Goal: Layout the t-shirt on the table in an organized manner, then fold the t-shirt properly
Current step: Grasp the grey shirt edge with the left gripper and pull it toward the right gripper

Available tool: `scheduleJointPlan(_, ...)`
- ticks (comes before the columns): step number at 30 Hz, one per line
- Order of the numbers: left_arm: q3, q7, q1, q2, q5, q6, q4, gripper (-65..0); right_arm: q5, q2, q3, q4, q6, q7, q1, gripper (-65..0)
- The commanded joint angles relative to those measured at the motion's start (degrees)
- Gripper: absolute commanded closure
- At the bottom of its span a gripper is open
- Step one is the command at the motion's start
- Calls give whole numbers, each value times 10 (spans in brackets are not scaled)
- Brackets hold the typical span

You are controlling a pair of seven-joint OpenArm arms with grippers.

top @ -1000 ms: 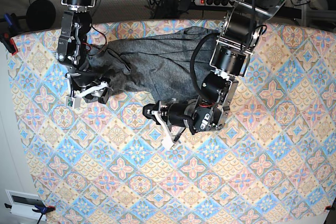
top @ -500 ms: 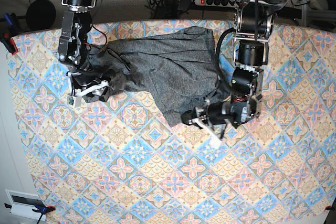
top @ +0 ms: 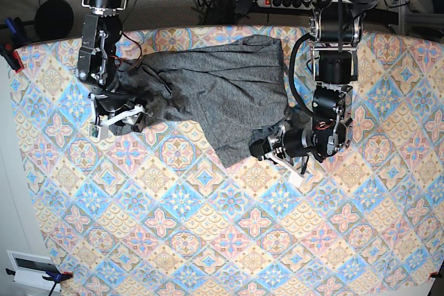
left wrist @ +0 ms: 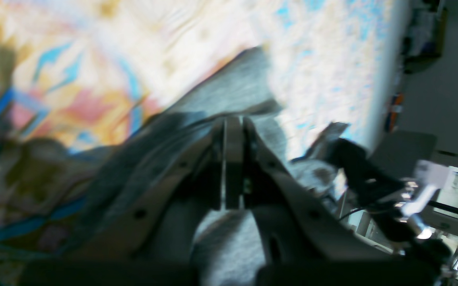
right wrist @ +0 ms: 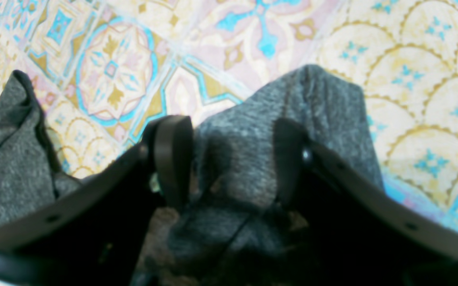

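Holding a pinch of the t-shirt [top: 222, 95] near its lower corner, my left end effector [top: 267, 149] has its jaws pressed tight on the cloth, I judge so I can drag that side out flat. My right end effector [right wrist: 229, 159] sits with jaws wide, straddling a grey fold at the opposite end without clamping it, placed to take a grip there. Across the far half of the bench [top: 208, 240] the shirt lies rumpled, dark heathered grey, plain, not yet spread.

Black jointed arms [top: 331, 67], looped black cables, black pincer [top: 119, 120] fingers, visible screws.
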Motion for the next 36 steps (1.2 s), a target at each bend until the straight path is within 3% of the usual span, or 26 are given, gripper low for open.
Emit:
scheduleJointPlan(1, 0, -3, -16, -2, -16, -4, 9, 0, 4, 4, 2, 11, 3, 12, 8, -316)
scheduleJointPlan(13, 0, -4, -16, -3, -16, -4, 8, 0, 4, 4, 2, 12, 3, 12, 8, -316)
scheduleJointPlan(17, 0, -4, -16, -3, -13, -4, 8, -87, 4, 4, 2, 13, 3, 12, 8, -316)
scheduleJointPlan(21, -5, -4, -16, -2, 36, -4, 8, -162, 4, 4, 2, 14, 3, 12, 8, -316)
scheduleJointPlan(25, -5, -62, -15, -4, 96, -2, 8, -200, 4, 4, 2, 14, 3, 12, 8, -316)
scheduleJointPlan(30, -5, -105, -15, -10, 160, 47, 8, -213, 4, 4, 2, 14, 3, 12, 8, -316)
scheduleJointPlan(36, 0, -107, -26, -11, 171, 51, 5, -214, 4, 4, 2, 14, 3, 12, 8, -316)
